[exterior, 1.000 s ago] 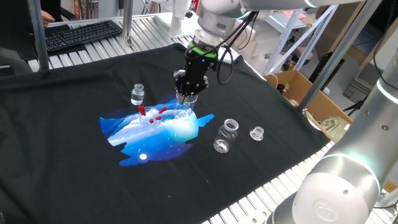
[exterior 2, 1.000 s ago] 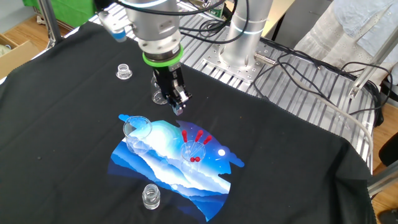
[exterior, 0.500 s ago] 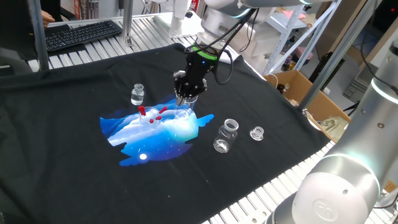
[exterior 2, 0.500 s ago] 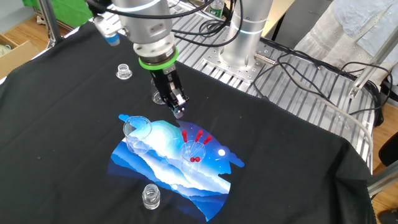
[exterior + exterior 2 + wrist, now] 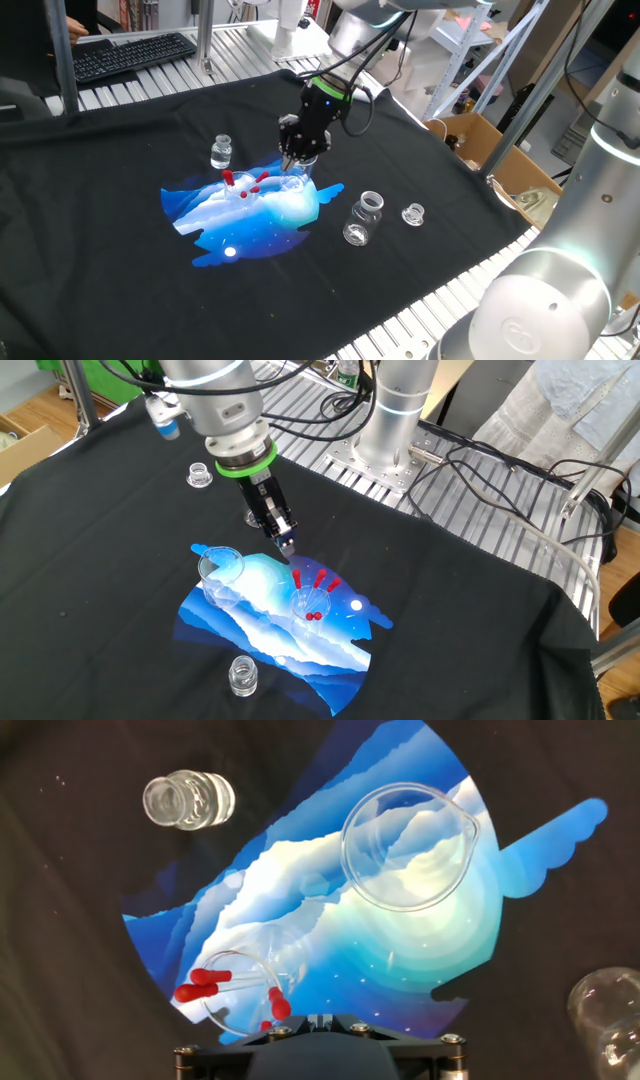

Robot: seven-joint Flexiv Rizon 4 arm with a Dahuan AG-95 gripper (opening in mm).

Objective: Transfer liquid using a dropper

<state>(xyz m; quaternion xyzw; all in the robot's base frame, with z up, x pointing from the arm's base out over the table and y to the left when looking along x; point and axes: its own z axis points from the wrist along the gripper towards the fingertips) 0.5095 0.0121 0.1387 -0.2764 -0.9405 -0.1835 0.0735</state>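
Above the blue print on the surface (image 5: 120, 130), the end effector (image 5: 286, 544) hovers; its fingers are closed. The droppers (image 5: 205, 985) stand untouched in their beaker (image 5: 240, 990), so I judge that the whole transfer is left.

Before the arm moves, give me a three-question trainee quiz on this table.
1. True or false: the droppers lie flat on the cloth.
2. Their bulbs are: A green, B red, C black.
3. In the hand view, does the large beaker hold any dropper?
Key: 1 false, they stand in the small beaker; 2 B; 3 no.
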